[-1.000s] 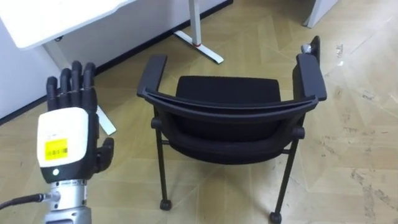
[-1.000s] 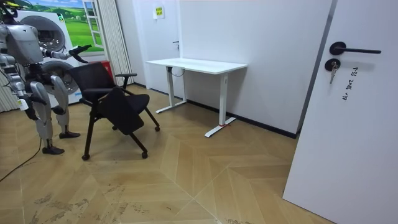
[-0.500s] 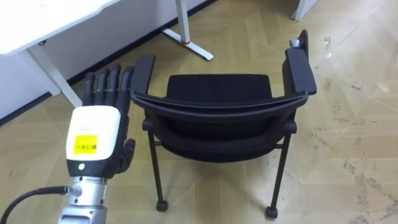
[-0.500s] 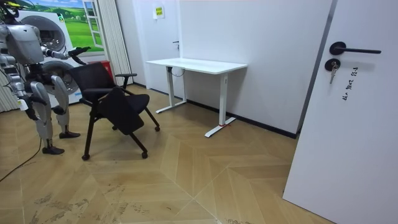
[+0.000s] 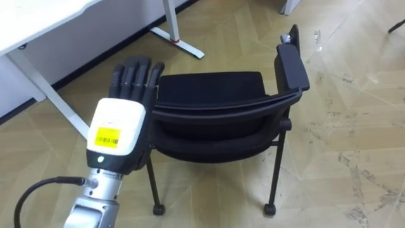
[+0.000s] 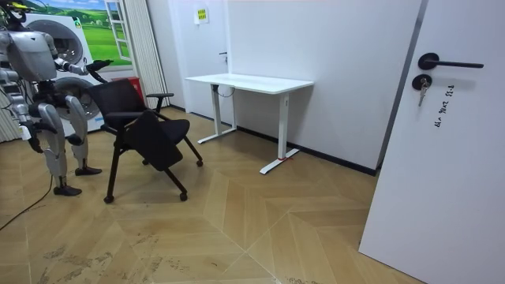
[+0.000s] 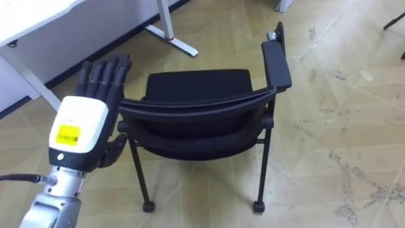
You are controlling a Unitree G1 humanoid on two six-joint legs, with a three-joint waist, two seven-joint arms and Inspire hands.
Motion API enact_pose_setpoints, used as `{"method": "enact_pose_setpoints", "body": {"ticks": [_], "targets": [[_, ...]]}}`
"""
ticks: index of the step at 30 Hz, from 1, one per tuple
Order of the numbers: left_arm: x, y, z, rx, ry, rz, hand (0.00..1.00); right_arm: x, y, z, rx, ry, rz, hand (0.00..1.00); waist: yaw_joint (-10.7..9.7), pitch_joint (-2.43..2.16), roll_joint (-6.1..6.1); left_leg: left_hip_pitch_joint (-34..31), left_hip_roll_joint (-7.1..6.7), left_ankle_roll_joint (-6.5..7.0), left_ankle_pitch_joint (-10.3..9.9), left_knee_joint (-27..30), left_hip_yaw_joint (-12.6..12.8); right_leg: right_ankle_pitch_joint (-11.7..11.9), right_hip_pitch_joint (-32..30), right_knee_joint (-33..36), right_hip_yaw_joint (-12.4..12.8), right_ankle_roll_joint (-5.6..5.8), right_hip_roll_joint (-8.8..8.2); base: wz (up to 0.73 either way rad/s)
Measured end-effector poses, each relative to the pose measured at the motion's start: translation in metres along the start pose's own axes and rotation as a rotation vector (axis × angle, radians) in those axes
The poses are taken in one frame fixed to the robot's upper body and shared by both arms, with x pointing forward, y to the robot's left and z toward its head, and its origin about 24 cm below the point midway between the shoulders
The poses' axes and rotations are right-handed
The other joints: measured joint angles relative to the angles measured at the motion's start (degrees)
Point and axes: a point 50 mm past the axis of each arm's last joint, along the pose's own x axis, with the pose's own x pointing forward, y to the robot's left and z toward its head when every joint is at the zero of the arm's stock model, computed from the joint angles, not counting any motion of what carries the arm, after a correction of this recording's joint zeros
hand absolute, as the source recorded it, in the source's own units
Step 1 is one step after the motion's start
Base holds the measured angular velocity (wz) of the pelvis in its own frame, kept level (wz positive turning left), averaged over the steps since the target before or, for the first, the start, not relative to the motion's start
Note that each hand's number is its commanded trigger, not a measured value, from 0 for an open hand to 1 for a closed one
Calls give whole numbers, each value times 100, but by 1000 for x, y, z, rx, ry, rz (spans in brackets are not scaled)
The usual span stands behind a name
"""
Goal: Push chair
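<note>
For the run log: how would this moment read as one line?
phase: reach | left hand: open, at chair back's left end, contact unclear | chair: upright, facing desk

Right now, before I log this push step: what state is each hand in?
Left hand: open, fingers straight, at the black chair's left side.
Right hand: hangs at the robot's side; cannot be told.
</note>
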Motion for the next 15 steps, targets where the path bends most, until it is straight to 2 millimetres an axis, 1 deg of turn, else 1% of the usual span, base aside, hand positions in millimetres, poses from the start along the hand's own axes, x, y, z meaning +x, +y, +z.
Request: {"method": "enact_pose_setpoints", "body": {"ticks": [3,6,8,13,15], "targets": [[3,1,0,2,-7,8,0,0,0,0,22,2,-3,0,-2,18,34,3,3,0,0,0,76,11,-6,-1,9,3,0,-3],[4,1,0,5,-11,2,0,0,0,0,30,2,-3,0,-69,7,67,5,4,0,0,0,112,13,-13,-2,20,5,-1,0],[4,1,-1,8,-15,-7,0,0,0,1,29,-1,-1,0,-152,5,82,17,4,0,0,1,123,13,-15,-5,25,4,-1,0],[6,1,-1,12,-17,-24,0,0,0,0,30,-4,0,0,-221,31,48,101,2,0,0,-4,149,13,-8,-23,139,5,0,-11],[6,0,-2,15,-16,-34,0,0,0,0,32,-5,4,0,-262,36,60,101,2,0,0,-10,158,13,-16,-22,166,5,4,-8]]}}
